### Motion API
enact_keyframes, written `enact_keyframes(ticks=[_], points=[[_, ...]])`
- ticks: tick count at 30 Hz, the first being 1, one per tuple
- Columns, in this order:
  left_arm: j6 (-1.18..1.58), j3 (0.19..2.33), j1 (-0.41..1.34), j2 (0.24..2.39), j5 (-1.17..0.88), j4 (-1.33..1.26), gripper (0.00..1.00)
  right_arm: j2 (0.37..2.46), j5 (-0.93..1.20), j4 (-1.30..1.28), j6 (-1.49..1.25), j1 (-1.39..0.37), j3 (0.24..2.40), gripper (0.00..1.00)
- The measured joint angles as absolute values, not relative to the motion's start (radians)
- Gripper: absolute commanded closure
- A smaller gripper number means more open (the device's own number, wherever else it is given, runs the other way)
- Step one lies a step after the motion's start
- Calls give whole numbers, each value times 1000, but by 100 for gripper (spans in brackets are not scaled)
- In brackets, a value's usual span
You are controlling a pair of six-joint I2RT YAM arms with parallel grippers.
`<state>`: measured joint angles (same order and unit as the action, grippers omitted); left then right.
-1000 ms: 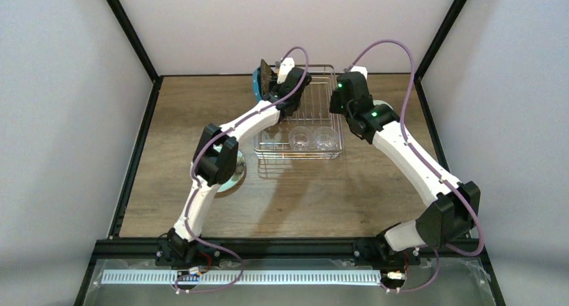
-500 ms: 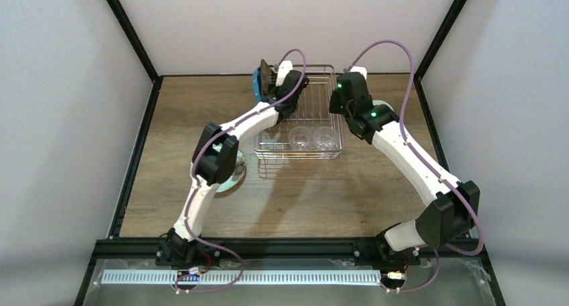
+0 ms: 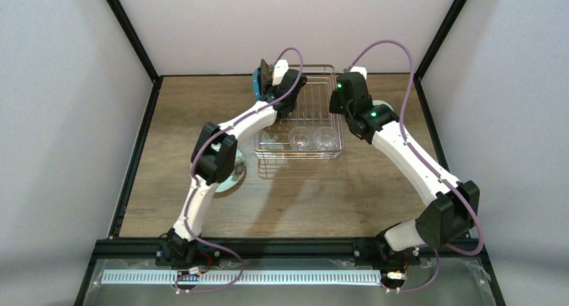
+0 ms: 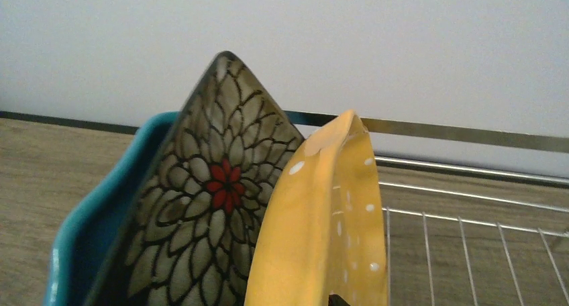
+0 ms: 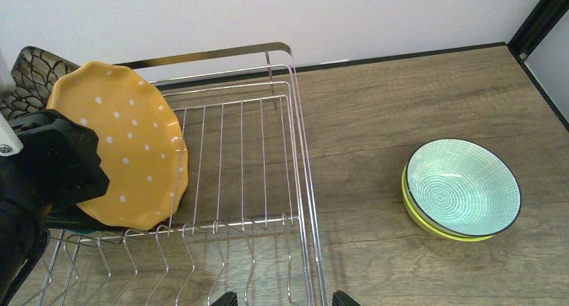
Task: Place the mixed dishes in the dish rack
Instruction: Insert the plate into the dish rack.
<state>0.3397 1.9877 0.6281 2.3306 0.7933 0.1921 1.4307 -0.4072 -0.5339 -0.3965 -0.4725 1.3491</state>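
Observation:
The dish rack [image 3: 315, 105] stands at the back middle of the table. At its rear left corner three plates stand on edge: the blue one [image 4: 87, 232], the black floral one [image 4: 208, 205] and the orange dotted one [image 4: 322, 212]. My left gripper [image 3: 275, 84] sits right at the orange plate [image 5: 121, 145]. Only one fingertip [image 4: 341, 298] shows against the plate's face, so its grip is unclear. My right gripper [image 5: 283, 299] hangs open over the rack's right rim [image 5: 305, 185], holding nothing. Two glass cups [image 3: 312, 138] stand in the rack's front.
A mint bowl [image 5: 461, 197], yellow-green underneath, sits on the table right of the rack. A pale plate [image 3: 236, 174] lies partly under my left arm's elbow. The back wall runs close behind the rack, and black frame posts line both sides.
My left gripper has shifted slightly toward the rack's rear left corner with the orange plate. The right arm has not moved.

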Motion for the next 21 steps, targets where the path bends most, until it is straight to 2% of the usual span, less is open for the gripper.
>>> enact_keyframes(ticks=[6,21], points=[[349,1988,617,2321,832,209,26,1430,-407,-534,-397,-472,1348,17],[373,1975,622,2223,863,227,24,1386,-406,-555,-406,-472,1328,17]])
